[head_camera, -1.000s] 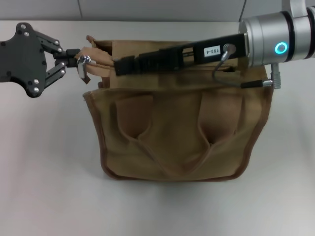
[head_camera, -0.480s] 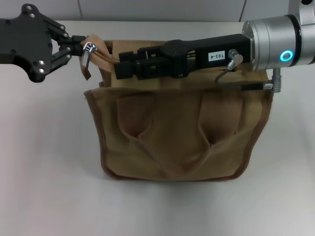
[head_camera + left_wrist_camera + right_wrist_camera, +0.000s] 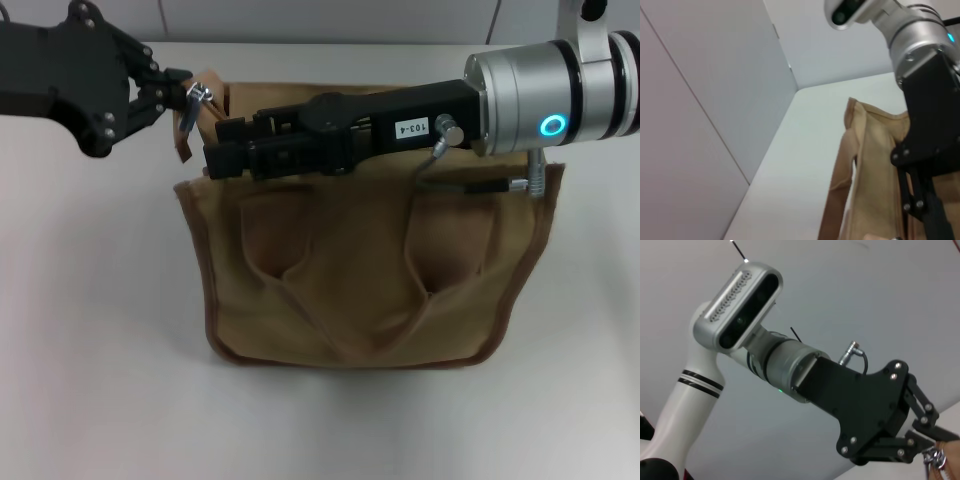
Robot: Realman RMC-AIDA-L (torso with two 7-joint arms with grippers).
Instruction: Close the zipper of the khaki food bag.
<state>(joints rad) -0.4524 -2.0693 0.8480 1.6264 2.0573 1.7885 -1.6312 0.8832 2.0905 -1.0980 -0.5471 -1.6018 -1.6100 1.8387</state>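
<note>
Left claw [image 3: 178,92]: fingers closed together, clamped on the brown fabric end of the zipper [image 3: 193,108]. The silver pull tab hangs just beside the fingertips, at the bag's end flap nearest this claw. The right wrist view shows the tab [image 3: 935,458] beside the fingertips.

Right claw [image 3: 215,158]: reaches across the bag's top edge, its tip just below and beside the left claw. Its fingers lie against the canvas rim; I cannot tell whether they are apart or together.

Count: one khaki food bag [image 3: 365,270], lying on the white tabletop [image 3: 100,330] beneath both claws; two looped handles; one pull tab; two claws.
</note>
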